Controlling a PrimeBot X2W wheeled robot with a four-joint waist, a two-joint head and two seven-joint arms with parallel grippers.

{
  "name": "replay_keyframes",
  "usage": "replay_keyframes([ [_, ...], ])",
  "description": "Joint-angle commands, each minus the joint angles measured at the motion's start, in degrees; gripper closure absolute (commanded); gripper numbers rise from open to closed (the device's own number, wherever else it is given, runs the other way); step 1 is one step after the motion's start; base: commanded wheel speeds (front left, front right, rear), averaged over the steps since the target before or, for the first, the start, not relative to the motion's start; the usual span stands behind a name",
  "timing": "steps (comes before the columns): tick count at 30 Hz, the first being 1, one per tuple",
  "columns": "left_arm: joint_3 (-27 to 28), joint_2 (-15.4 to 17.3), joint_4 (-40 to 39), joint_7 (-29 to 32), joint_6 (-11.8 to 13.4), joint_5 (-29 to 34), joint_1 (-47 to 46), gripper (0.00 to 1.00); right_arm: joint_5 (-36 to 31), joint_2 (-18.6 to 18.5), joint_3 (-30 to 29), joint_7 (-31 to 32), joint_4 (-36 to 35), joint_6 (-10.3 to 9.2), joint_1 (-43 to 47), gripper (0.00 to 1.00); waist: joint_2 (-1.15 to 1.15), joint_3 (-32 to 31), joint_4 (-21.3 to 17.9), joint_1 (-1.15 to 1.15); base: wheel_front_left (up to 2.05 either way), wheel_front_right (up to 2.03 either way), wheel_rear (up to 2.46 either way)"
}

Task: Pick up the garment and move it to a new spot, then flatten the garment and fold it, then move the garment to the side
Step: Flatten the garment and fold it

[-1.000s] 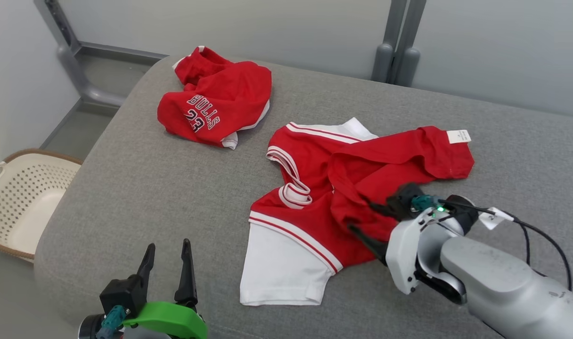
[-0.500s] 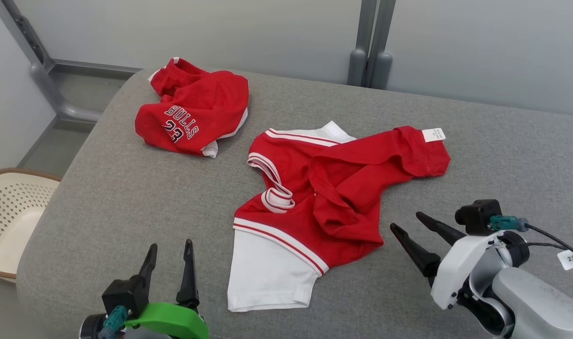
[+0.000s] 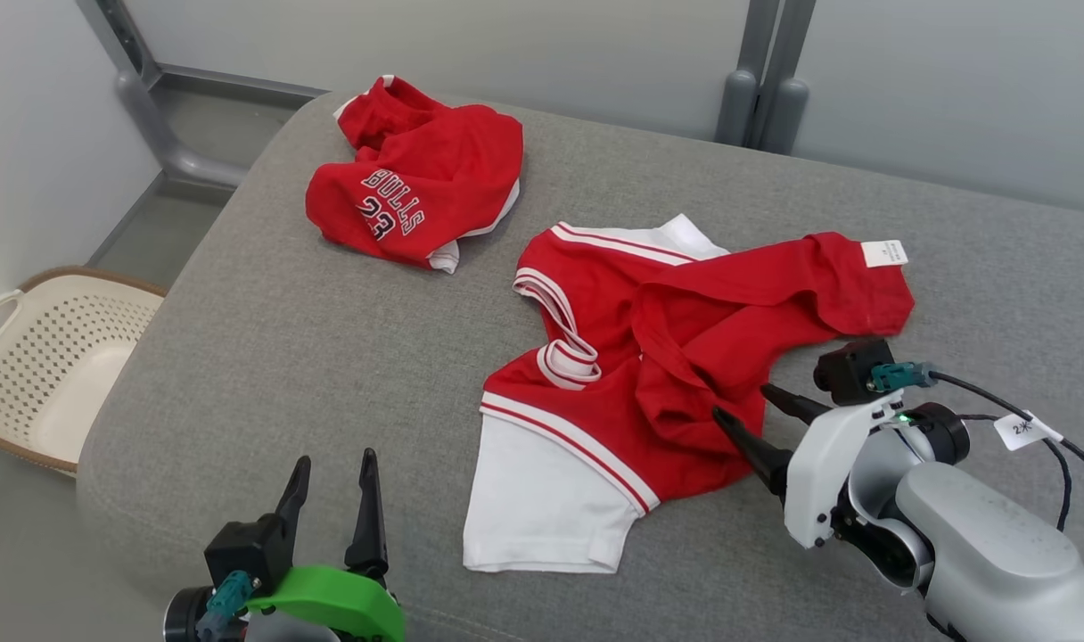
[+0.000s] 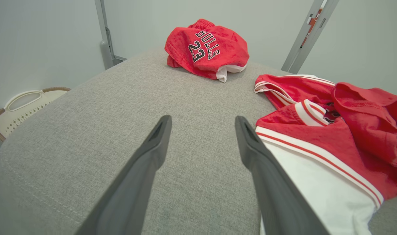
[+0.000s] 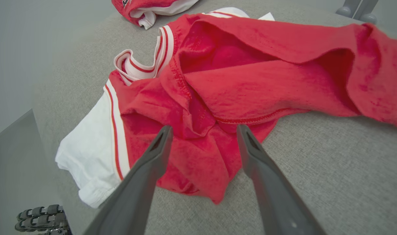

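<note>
At the rumpled near hem of the garment (image 3: 685, 357), your right gripper (image 3: 740, 400) hangs spread, poised to pinch; left gripper (image 3: 336, 456) spread, idle.

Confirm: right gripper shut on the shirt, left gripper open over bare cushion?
No. The right gripper is open, its jaws apart over the shirt, gripping nothing: see the right wrist view. The left gripper is open over bare cushion.

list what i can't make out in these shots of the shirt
- Label on the red and white shirt: print too small, head view.
- Shirt's front: covered by its own folded-over fabric, head view.
- Basket: cut by the left edge, head view.
- Bulls garment: cut by the top edge, right wrist view.
</note>
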Motion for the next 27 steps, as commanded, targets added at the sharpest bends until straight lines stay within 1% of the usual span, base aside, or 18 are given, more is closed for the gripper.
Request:
replay_keyframes([
  [1, -0.06, -0.21, 0.05, -0.12, 0.07, -0.24, -0.92, 0.00, 0.81, -0.07, 0.52, 0.32, 0.88, 0.03, -1.01, 0.00, 0.00, 1.01, 1.45, 0.00, 0.00, 0.00, 0.00],
  [10, 0.02, -0.46, -0.16, -0.18, 0.24, -0.36, -1.23, 0.00, 3.97, 0.00, 3.91, 0.14, 5.08, 0.03, -3.87, 0.00, 0.00, 2.22, 3.37, 0.00, 0.00, 0.00, 0.00],
  [11, 0.04, -0.51, -0.26, -0.18, 0.25, -0.31, -1.25, 0.00, 4.27, -0.04, 4.33, -0.12, 5.42, 0.03, -4.17, 0.05, 0.00, 2.34, 3.47, 0.00, 0.00, 0.00, 0.00],
  [12, 0.04, -0.54, -0.31, -0.18, 0.26, -0.26, -1.26, 0.00, 4.41, -0.08, 4.67, -0.33, 5.66, 0.03, -4.41, 0.11, 0.00, 2.45, 3.53, 0.00, 0.00, 0.00, 0.00],
  [14, 0.13, -0.59, -0.52, -0.18, 0.28, -0.19, -1.28, 0.00, 4.97, -0.11, 5.52, -0.89, 6.06, 0.03, -4.89, 0.40, 0.00, 2.71, 3.62, 0.00, 0.00, 0.00, 0.00],
  [15, 0.18, -0.59, -0.58, -0.18, 0.33, -0.14, -1.24, 0.00, 5.12, -0.19, 5.91, -1.09, 6.21, 0.03, -5.10, 0.57, 0.00, 2.76, 3.62, 0.00, 0.00, 0.00, 0.00],
  [16, 0.26, -0.63, -0.66, -0.19, 0.38, -0.08, -1.19, 0.00, 5.42, -0.18, 6.33, -1.49, 6.29, 0.03, -5.41, 0.81, 0.00, 2.82, 3.59, 0.00, 0.00, 0.00, 0.00],
  [17, 0.33, -0.65, -0.71, -0.19, 0.45, -0.03, -1.12, 0.00, 5.63, -0.15, 6.70, -1.65, 6.37, 0.03, -5.68, 0.98, 0.00, 2.84, 3.52, 0.00, 0.00, 0.00, 0.00],
  [18, 0.42, -0.67, -0.73, -0.19, 0.39, 0.04, -1.00, 0.00, 5.72, -0.18, 7.12, -2.08, 6.42, 0.03, -5.96, 1.00, 0.00, 2.85, 3.40, 0.00, 0.00, 0.00, 0.00],
  [23, 0.68, -0.73, -0.51, -0.13, 0.40, 0.33, -0.53, 0.00, 6.41, -0.57, 8.74, -4.21, 5.84, 0.03, -7.03, 1.00, 0.00, 2.01, 1.88, 0.00, 0.00, 0.00, 0.00],
  [27, 1.13, -0.33, -0.26, -0.13, 0.28, 0.61, 0.23, 0.00, 6.06, -2.16, 9.09, -5.89, 4.61, 0.03, -7.65, 1.00, 0.00, 0.61, -0.54, 0.00, 0.00, 0.00, 0.00],
])
